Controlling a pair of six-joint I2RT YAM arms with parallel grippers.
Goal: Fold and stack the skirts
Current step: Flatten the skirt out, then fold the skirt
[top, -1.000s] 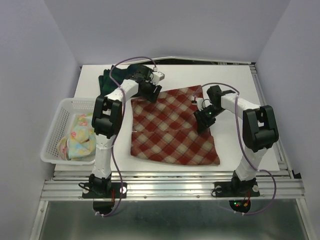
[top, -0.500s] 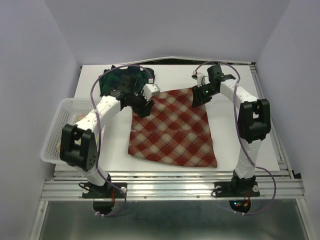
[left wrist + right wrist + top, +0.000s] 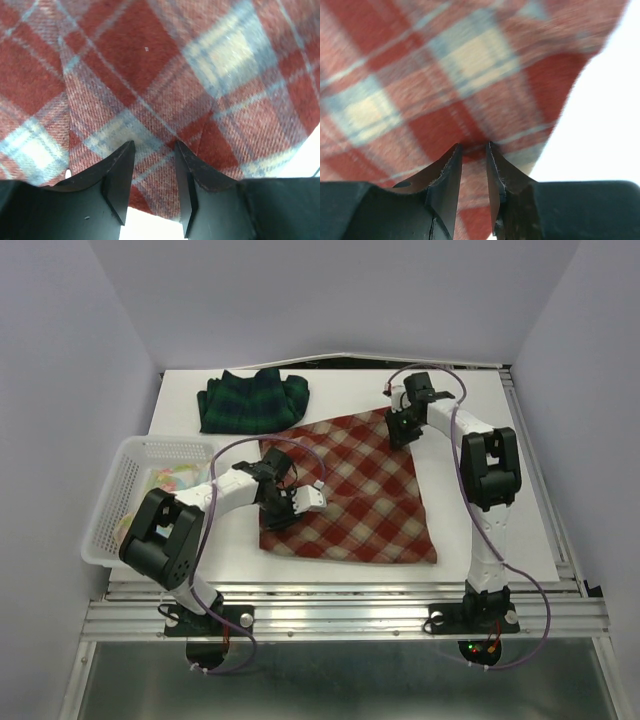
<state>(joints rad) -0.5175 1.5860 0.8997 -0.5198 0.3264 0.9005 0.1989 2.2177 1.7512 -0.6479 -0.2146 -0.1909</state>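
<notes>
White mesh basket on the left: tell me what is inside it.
A crumpled pastel yellow-blue flowered cloth skirt lies in the white plastic mesh basket. The left arm covers the near half, so anything there or underneath is hidden.

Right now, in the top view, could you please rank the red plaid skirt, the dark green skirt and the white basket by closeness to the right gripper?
1. Red plaid skirt, directly under the right gripper.
2. Dark green skirt, to its left, towards the back.
3. White basket, farthest, at the left side.
</notes>
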